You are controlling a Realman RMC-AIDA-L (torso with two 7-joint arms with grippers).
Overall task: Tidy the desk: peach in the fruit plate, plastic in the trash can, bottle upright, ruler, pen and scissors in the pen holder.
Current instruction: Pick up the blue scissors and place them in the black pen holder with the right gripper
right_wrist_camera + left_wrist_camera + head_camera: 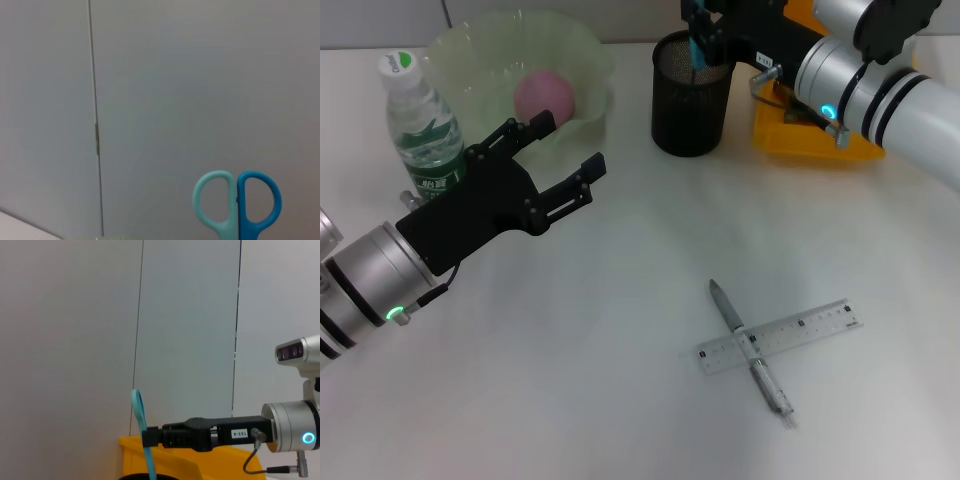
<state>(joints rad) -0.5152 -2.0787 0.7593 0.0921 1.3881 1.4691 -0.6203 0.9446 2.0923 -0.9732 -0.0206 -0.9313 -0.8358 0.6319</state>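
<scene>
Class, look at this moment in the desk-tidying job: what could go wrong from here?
1. The right gripper holds the scissors above the pen holder; released off-centre, they might catch the rim or tip the holder.
2. The ruler lies across the pen; lifting one could drag the other.
3. The open left gripper is near the bottle and might knock it.

You get bright, even overhead light: soft, short shadows lie under the pen holder (690, 95) and ruler (780, 336), faint glare whitens the table (620, 380), and both wrist views stay sharp.
</scene>
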